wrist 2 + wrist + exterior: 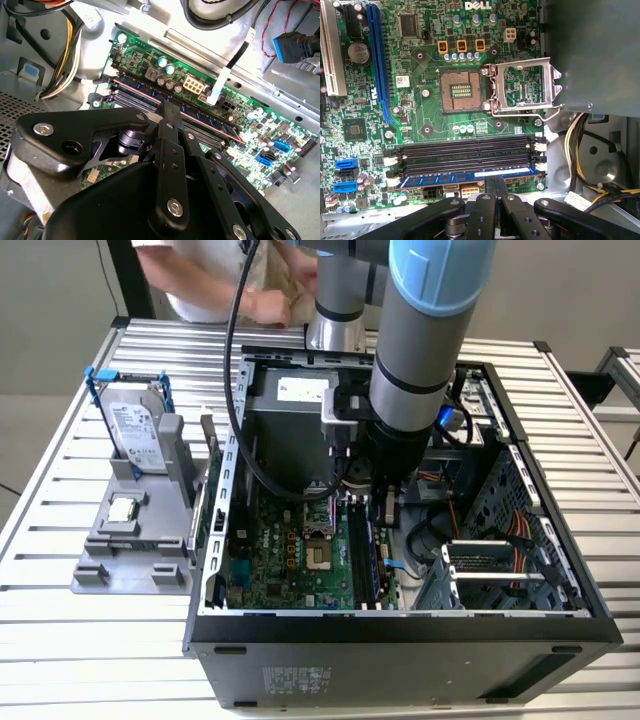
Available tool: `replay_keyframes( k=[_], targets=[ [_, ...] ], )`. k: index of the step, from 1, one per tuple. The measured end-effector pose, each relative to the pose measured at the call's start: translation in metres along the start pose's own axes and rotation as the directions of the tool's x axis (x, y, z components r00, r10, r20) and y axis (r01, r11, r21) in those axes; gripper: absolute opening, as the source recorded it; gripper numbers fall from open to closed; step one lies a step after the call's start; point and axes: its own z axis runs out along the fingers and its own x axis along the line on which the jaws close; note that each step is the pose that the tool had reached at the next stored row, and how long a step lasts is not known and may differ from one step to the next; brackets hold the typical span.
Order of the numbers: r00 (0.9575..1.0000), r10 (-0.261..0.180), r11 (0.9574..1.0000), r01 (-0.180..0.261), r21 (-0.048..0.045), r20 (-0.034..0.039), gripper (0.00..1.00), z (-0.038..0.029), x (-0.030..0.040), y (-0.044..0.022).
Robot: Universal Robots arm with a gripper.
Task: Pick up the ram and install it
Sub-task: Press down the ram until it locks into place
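1. The ram [470,177] lies edge-up in the motherboard's [435,125] outermost memory slot, its long axis parallel to the empty slots [465,152] beside it.
2. The gripper [495,187] clamps the ram's upper edge, fingers closed on it.
3. The exterior view shows the open computer case [400,630] holding the motherboard, with a hard drive [135,435] and processor [122,508] on a grey holder outside.

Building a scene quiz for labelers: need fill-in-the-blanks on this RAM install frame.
1. In the first wrist view, the fingers are ___ and sit at the top edge of the ram, which stands in a motherboard slot.
2. The processor socket is ___.
3. In the exterior view, the hard drive stands ___ the computer case.
Missing words: shut; empty; outside.
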Motion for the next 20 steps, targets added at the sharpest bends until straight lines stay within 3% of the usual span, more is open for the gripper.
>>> replay_keyframes(
  k=[20],
  targets=[
    [1.0,0.0,1.0,0.0,0.0,0.0,0.0,0.0011,0.0003,0.0018]
  ],
)
